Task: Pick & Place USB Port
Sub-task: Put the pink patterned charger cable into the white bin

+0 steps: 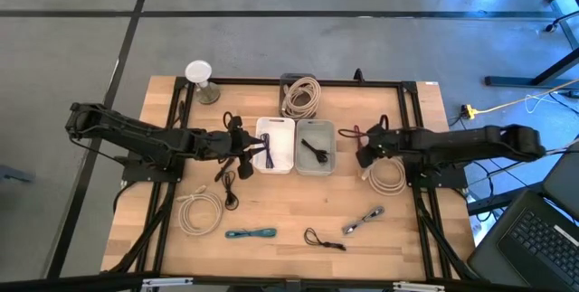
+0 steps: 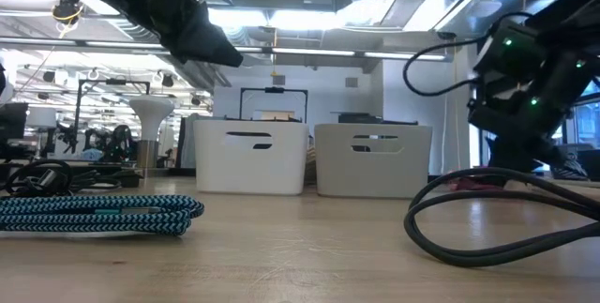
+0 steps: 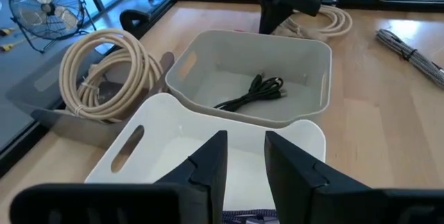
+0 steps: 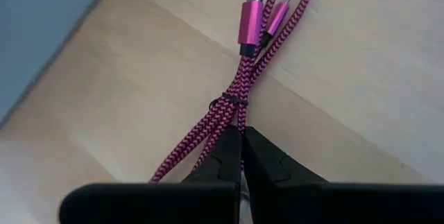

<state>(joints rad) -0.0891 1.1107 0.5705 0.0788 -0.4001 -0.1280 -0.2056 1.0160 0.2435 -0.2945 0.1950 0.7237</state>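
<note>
On the table's (image 1: 298, 211) left, a cream cable coil (image 1: 199, 209) lies near the front, with a teal braided cable (image 1: 251, 234) just ahead of it toward the front edge. At the back left stands a small white lamp (image 1: 199, 77).

The left gripper (image 1: 256, 150) hangs over the white bin (image 1: 277, 127). Its fingers (image 3: 211, 165) stand slightly apart, and a dark blue cable (image 1: 269, 150) hangs beneath them into the bin; the wrist view shows only a sliver of braid at the frame's edge, so I cannot tell for sure that they pinch it. More black cables (image 1: 231, 179) trail on the wood just left of the bin.

Touching the white bin on its right is the grey bin (image 1: 315, 131), which holds a black cable (image 1: 316, 151). Behind both bins lies another cream coil (image 1: 301, 96).

Toward the front, a small black cable (image 1: 324, 240) and a grey braided cable (image 1: 363, 221) lie well apart from the bins.

The right gripper (image 1: 365, 150) sits just right of the grey bin, low over the wood. Its fingers (image 4: 225, 156) are clenched, tips together on the pink braided cable (image 4: 232, 109), whose two plugs (image 4: 250, 24) lie on the wood ahead. A third cream coil (image 1: 387, 177) lies beside that arm.
</note>
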